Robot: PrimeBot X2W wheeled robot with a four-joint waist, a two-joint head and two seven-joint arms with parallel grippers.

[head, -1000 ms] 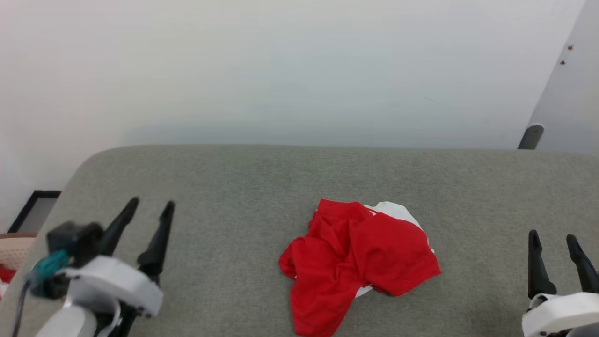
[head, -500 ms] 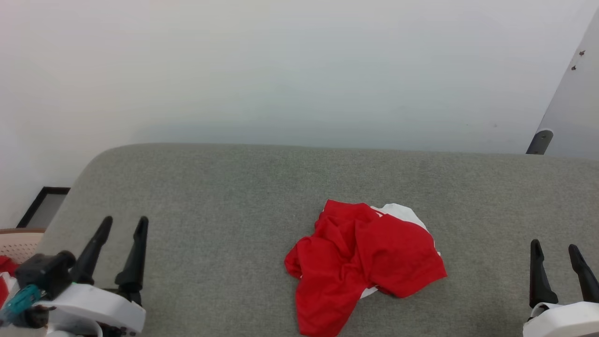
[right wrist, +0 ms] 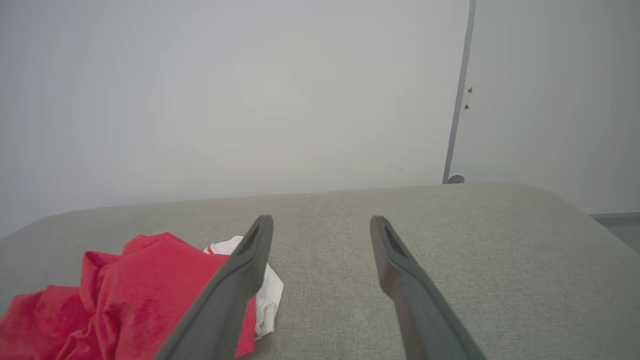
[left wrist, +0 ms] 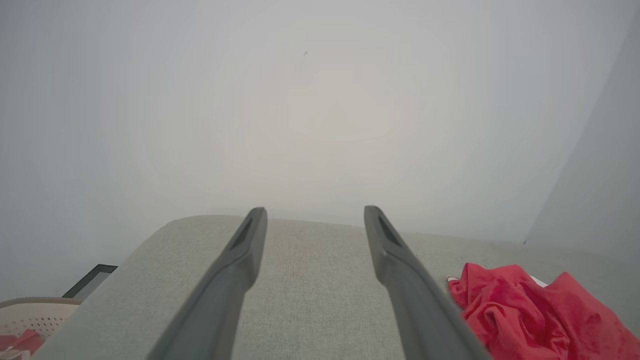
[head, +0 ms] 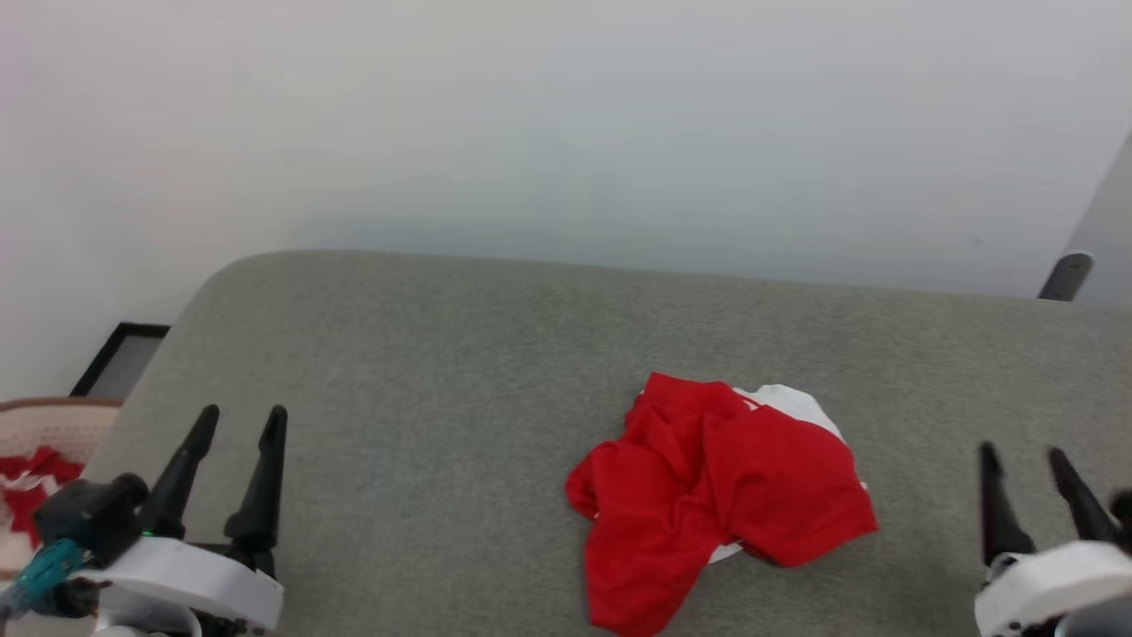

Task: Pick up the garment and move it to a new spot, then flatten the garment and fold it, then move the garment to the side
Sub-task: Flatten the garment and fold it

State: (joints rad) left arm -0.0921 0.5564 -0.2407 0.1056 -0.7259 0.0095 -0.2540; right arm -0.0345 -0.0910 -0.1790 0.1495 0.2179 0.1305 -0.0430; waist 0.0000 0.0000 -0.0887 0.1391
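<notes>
Garment in heap (grey cushion)

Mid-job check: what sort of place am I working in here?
Likely a plain indoor laundry-folding setup: a grey fabric-covered surface against a bare white wall, the crumpled garment on it, a pale basket of red cloth beside it.

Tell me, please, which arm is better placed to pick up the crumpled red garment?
Right, probably. The red garment lies right of centre on the grey cushion, nearer the open right gripper than the open left gripper; the right wrist view shows it just beside that gripper's fingers.
</notes>
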